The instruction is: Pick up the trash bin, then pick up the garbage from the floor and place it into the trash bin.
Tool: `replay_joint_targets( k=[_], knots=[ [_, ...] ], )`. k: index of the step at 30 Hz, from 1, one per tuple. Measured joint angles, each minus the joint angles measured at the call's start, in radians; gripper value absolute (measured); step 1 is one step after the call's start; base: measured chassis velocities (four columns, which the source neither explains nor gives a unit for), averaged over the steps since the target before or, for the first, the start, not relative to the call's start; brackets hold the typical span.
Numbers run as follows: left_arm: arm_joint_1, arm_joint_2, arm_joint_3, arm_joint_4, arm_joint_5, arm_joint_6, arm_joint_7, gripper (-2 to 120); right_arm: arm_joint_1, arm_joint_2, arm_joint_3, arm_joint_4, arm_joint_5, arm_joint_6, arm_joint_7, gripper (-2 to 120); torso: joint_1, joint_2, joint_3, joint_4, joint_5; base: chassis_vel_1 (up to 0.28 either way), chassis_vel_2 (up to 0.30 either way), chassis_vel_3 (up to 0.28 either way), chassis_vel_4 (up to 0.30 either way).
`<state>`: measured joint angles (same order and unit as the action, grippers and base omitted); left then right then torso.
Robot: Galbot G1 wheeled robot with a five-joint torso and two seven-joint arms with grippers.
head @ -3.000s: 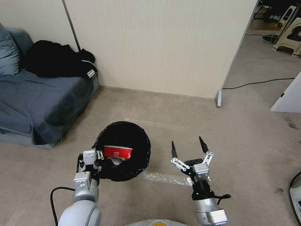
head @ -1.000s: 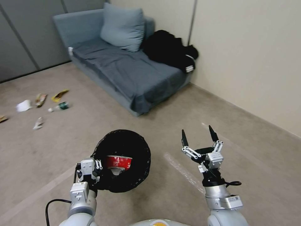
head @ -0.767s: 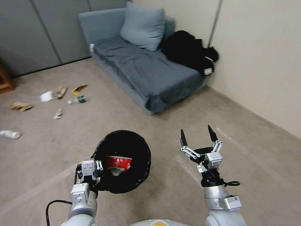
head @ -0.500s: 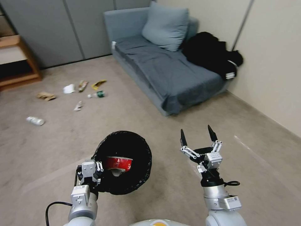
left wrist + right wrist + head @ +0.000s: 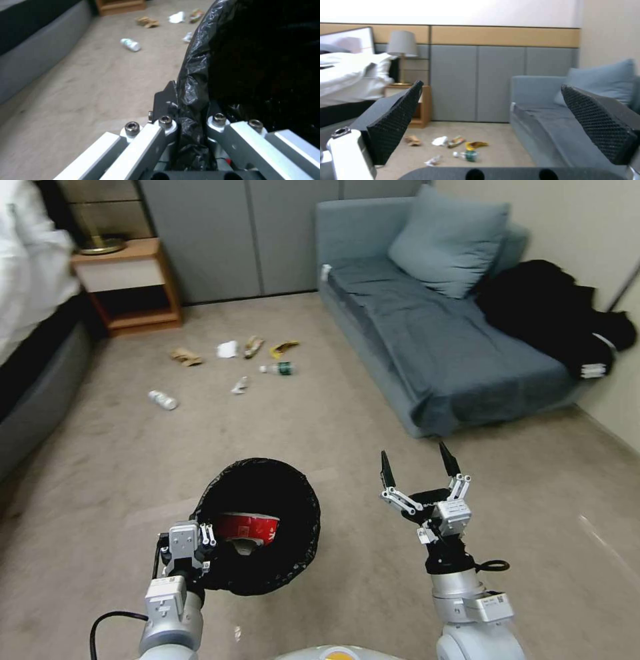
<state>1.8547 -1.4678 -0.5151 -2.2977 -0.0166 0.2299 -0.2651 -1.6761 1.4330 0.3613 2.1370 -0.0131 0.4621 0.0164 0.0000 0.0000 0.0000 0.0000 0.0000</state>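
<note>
My left gripper (image 5: 195,549) is shut on the left rim of the trash bin (image 5: 297,483), which it holds off the carpet; a black liner covers the rim. A red-and-white carton (image 5: 248,527) lies inside. In the left wrist view the fingers (image 5: 165,125) clamp the crinkled liner (image 5: 196,82). My right gripper (image 5: 419,465) hangs open and empty beside the bin, its pads (image 5: 395,125) wide apart. The garbage lies far ahead on the floor: a green-labelled bottle (image 5: 280,369), a tissue (image 5: 227,349), wrappers (image 5: 284,346), a brown scrap (image 5: 185,357) and a white bottle (image 5: 163,399).
A grey-blue sofa (image 5: 433,340) with a cushion and a black clothes heap (image 5: 553,313) stands at the right. A wooden nightstand (image 5: 127,280) is at the back left, and a bed (image 5: 33,373) runs along the left. Open carpet lies between me and the litter.
The whole view has swung left: the sofa has slid to the right and the litter, nightstand and bed have come into sight. Both arms keep their poses, the bin still held.
</note>
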Motion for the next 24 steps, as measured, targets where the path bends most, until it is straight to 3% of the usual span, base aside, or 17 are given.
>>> replay_joint_targets(
  k=[12, 24],
  knots=[
    [0.000, -0.004, 0.000, 0.005, 0.002, -0.007, -0.006, 3, 0.000, 0.000, 0.002, -0.011, 0.001, 0.010, -0.010, 100, 0.000, 0.000, 0.000, 0.0002, 0.0001, 0.122, 0.126, 0.121, 0.119],
    [-0.008, -0.007, 0.007, 0.013, 0.007, -0.010, -0.015, 3, -0.013, 0.003, 0.010, -0.018, 0.012, 0.026, -0.002, 100, 0.000, 0.000, 0.000, -0.0002, 0.0001, 0.024, 0.031, 0.027, 0.022]
  ],
)
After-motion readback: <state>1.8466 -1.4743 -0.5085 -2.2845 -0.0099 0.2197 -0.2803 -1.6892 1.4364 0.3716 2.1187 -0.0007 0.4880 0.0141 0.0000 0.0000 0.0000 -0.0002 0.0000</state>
